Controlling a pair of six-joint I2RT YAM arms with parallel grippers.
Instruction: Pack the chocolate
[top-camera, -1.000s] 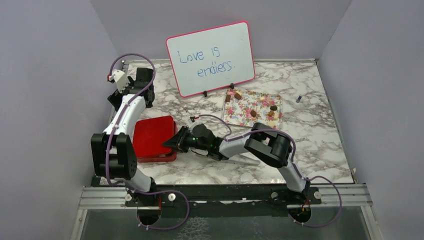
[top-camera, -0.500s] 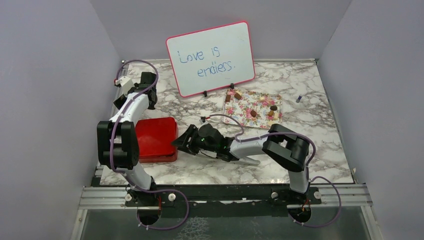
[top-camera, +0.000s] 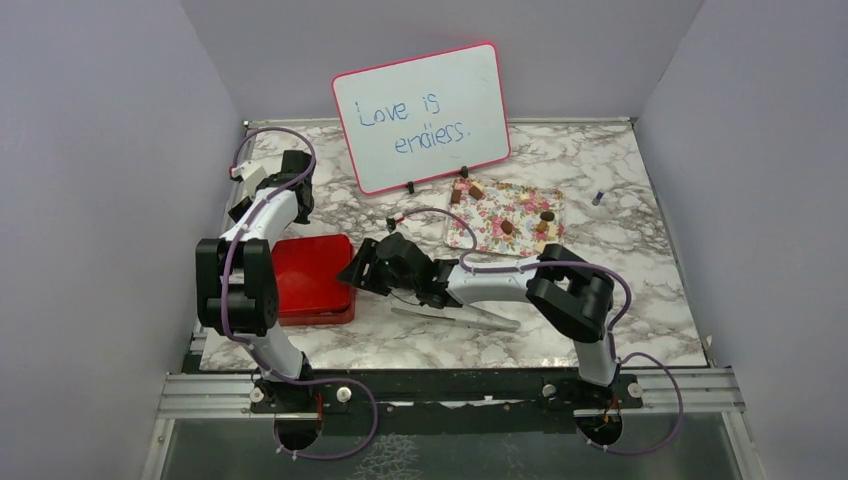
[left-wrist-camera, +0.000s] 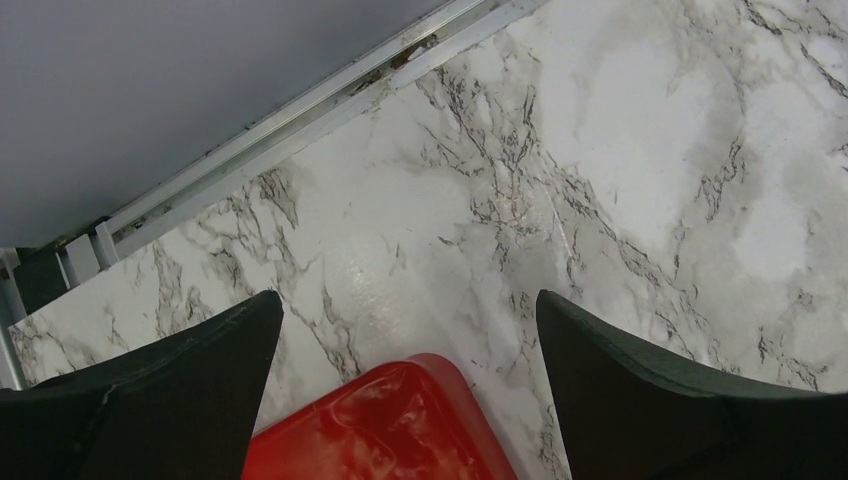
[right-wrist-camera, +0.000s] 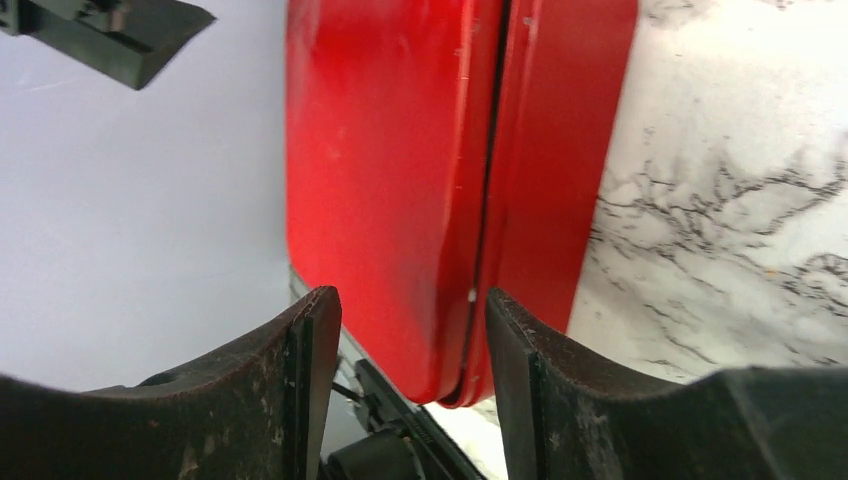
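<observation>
Table: a marble surface (top-camera: 620, 290) is carrying everything, with both arms reaching in from its near edge.
Chocolate: the chocolate (top-camera: 507, 227) is sitting on the flowered tray (top-camera: 480, 225), right of centre toward the far edge. The small brown pieces are lying scattered and apart from each other, with a couple right at the tray's far-left corner.
Red box: the red box (top-camera: 305, 280) is lying flat by the left edge, toward the near side and well apart from the tray. The right wrist view is showing a dark seam running along its side.
Right gripper: the right gripper (right-wrist-camera: 408, 300) is hanging low at the box's right edge and pointing left. Its jaws are standing apart with the box's rim showing in the gap, clamping nothing. Whether a fingertip is touching the box, I cannot tell.
Left gripper: the left gripper (left-wrist-camera: 408, 305) is hovering over the box's far end near the far-left corner. Its jaws are spread wide and holding nothing, with bare marble and a red corner showing below.
Whiteboard: a pink-framed whiteboard (top-camera: 420, 115) is standing propped at the far edge with handwriting on it.
</observation>
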